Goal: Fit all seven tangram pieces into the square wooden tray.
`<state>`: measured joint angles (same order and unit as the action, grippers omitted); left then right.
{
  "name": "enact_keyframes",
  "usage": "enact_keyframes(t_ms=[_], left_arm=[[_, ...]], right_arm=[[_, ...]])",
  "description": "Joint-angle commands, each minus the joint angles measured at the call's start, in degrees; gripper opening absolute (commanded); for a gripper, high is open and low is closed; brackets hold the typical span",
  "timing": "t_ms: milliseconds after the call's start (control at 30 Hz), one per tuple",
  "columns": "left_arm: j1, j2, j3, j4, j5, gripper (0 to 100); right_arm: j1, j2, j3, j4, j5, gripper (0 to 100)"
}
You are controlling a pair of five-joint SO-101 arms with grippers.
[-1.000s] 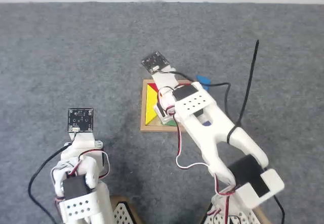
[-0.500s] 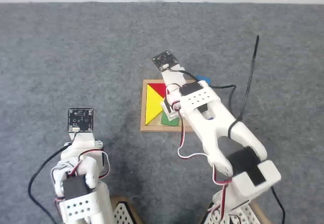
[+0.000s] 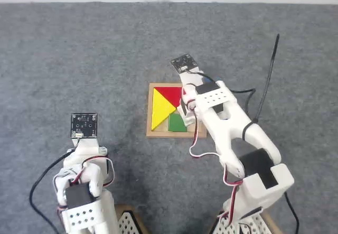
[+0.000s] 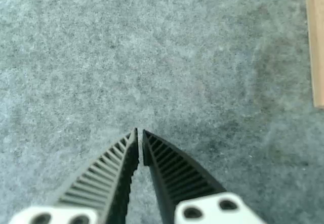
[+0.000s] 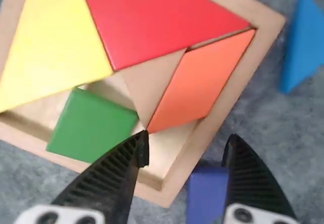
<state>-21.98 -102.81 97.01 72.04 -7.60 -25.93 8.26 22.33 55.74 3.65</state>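
Note:
The square wooden tray [image 5: 263, 19] holds a yellow triangle [image 5: 48, 52], a red triangle [image 5: 152, 16], an orange parallelogram [image 5: 202, 77] and a green square [image 5: 88, 128]. Bare wood shows between them. My right gripper [image 5: 188, 145] hangs open over the tray's near right corner, with one finger above the tray floor and the other outside the rim. A dark blue piece [image 5: 206, 193] lies on the carpet just outside that corner, between the fingers. A light blue triangle [image 5: 304, 42] lies beyond the tray's right side. My left gripper [image 4: 140, 133] is shut and empty over the carpet.
Grey carpet covers the table. In the high view the tray [image 3: 150, 110] sits mid-table with the right arm [image 3: 222, 118] across its right side. The left arm [image 3: 84, 160] stays at the near left. A tray edge [image 4: 316, 42] shows far from the left gripper.
The right arm has swung to the right across the tray, uncovering the red, yellow and green pieces in the high view. The left arm has not moved.

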Motion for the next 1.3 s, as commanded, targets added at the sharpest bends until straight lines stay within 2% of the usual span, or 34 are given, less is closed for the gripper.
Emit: enact_keyframes(t_ms=[0,100,233,400,833,1067,1267], left_arm=[[-0.18,-1.05,-0.48,0.26,-0.53,2],[-0.18,-1.05,-0.48,0.26,-0.53,2],[-0.18,-1.05,-0.48,0.26,-0.53,2],[-0.18,-1.05,-0.48,0.26,-0.53,2],[-0.18,-1.05,-0.48,0.26,-0.53,2],[-0.18,-1.05,-0.48,0.26,-0.53,2],[-0.18,-1.05,-0.48,0.26,-0.53,2]], right_arm=[[0.31,-3.56,-1.32,0.31,-1.58,23.5],[-1.98,-6.29,-1.23,-0.04,-1.76,23.5],[-8.66,-9.80,1.67,-1.36,-1.14,23.5],[-13.85,-10.86,3.78,-4.70,2.73,23.5],[-8.48,4.44,-6.59,-4.79,1.93,23.5],[-3.65,3.12,-7.21,-5.14,-0.70,23.5],[-4.26,-5.23,-3.87,-3.12,-0.79,23.5]])
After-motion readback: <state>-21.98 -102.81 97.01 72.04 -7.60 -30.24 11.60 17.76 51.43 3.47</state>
